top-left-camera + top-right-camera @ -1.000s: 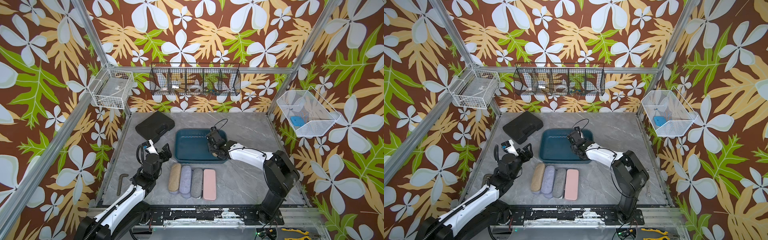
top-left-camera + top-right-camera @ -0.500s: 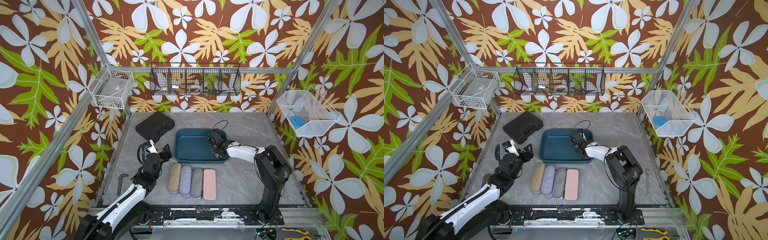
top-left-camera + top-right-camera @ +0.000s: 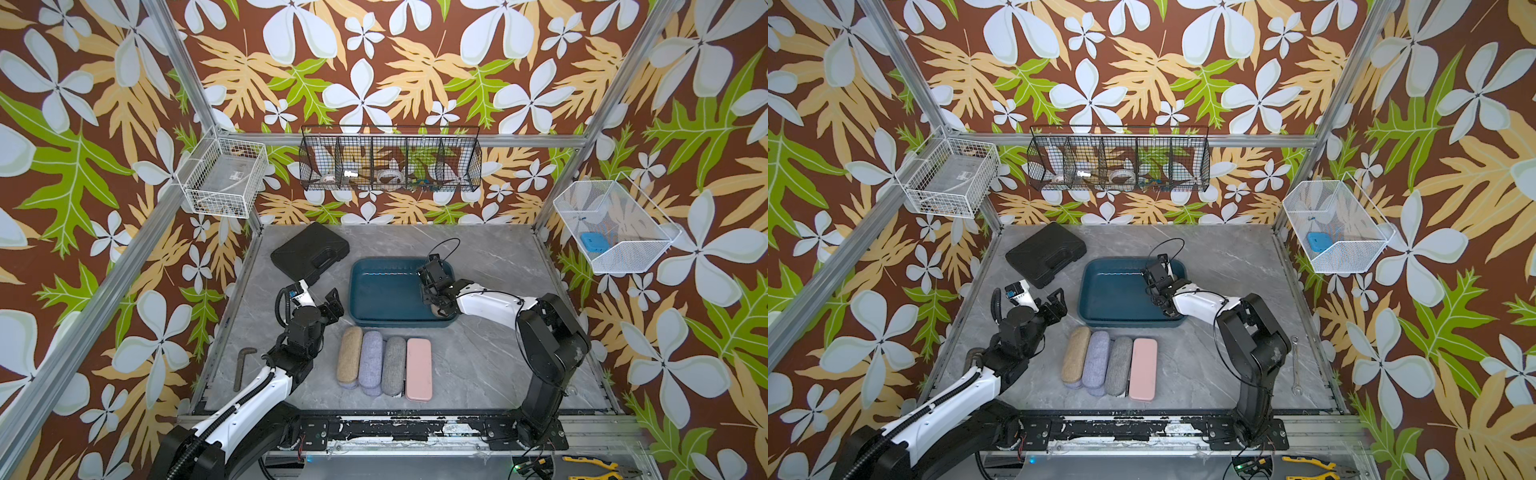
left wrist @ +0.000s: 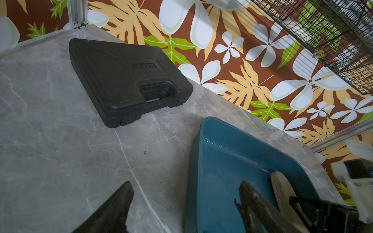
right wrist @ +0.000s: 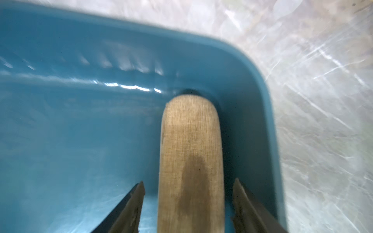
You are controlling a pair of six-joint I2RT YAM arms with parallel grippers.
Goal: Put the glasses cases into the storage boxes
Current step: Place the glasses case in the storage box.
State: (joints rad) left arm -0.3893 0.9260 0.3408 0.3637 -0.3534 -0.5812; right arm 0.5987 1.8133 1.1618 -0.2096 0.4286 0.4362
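The dark teal storage box stands mid-table. A tan glasses case lies inside it along its right wall. My right gripper is low in the box, open; both fingers straddle that case with a gap on each side. On the table in front of the box lie a tan case, a lavender case, a grey case and a pink case, side by side. My left gripper hovers open and empty left of the box.
A large black moulded case lies at the back left. A hex key rests near the left edge and a wrench near the right edge. Wire baskets hang on the walls above the table.
The right jaws have spread apart off the tan case, which now lies in the box. The right arm's elbow has shifted. The left arm has not moved.
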